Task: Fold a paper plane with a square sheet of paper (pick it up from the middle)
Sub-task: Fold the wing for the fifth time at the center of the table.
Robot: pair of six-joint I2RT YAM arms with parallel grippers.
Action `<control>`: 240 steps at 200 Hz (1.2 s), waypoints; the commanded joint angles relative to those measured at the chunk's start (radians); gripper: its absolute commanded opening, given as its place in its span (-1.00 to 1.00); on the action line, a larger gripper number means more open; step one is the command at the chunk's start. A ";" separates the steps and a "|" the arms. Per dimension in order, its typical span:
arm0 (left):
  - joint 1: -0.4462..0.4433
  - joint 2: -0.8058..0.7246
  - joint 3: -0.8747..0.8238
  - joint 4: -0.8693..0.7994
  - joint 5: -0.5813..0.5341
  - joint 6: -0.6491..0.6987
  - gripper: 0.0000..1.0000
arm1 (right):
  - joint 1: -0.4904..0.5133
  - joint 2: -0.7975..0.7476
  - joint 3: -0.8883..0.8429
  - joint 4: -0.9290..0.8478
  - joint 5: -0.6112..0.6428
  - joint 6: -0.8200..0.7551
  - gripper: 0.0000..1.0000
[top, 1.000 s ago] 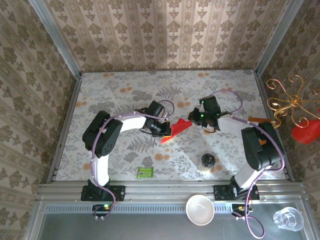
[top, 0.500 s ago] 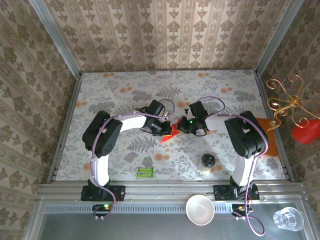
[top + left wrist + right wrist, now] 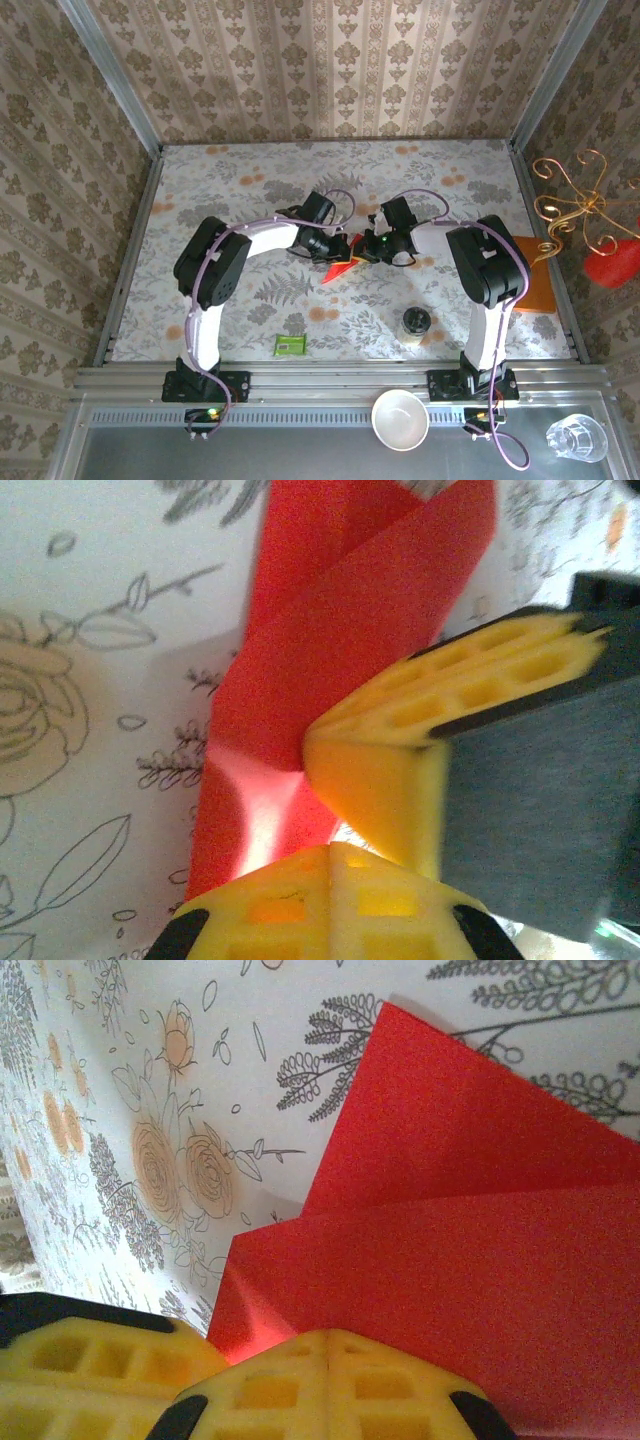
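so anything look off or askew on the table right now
The red paper sits askew: its folded layers splay unevenly where the shut left gripper and right gripper meet it. No tear shows.

Matt red paper [image 3: 480,1260]; ribbed yellow plastic end effector fingers [image 3: 330,1385]; printed table [image 3: 250,180].

Left arm [image 3: 207,266] and right arm [image 3: 491,268]: white links, black joints, lilac cables [image 3: 424,194]; yellow honeycombed fingers [image 3: 395,775] on black mounts.
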 commanded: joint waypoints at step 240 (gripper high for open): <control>-0.013 -0.144 -0.352 -0.088 -0.012 0.081 -1.00 | -0.022 0.107 0.069 -0.189 0.130 -0.051 -0.91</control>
